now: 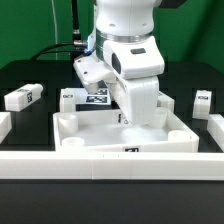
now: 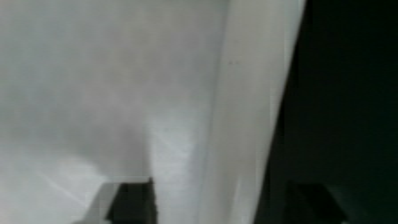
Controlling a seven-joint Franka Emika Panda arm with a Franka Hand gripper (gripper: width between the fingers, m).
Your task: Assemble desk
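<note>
Dark fingers point(image 2: 128, 205) down at the desk top point(image 1: 95, 130) wall — open or gripping, impossible to tell.

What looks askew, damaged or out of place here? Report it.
Nothing stands out. The desk top lies flat on the table; loose legs lie beside it, not yet fitted. No damage shows.

The desk top point(image 1: 95, 126) and its loose legs point(image 1: 203, 101) look like smooth white moulded plastic with a faint sheen, the legs carrying matt black-and-white printed tags point(image 1: 30, 95), while the surface point(image 1: 30, 128) beneath is dull matt black and the arm's casing point(image 1: 135, 55) is smooth, slightly glossy white plastic.
</note>
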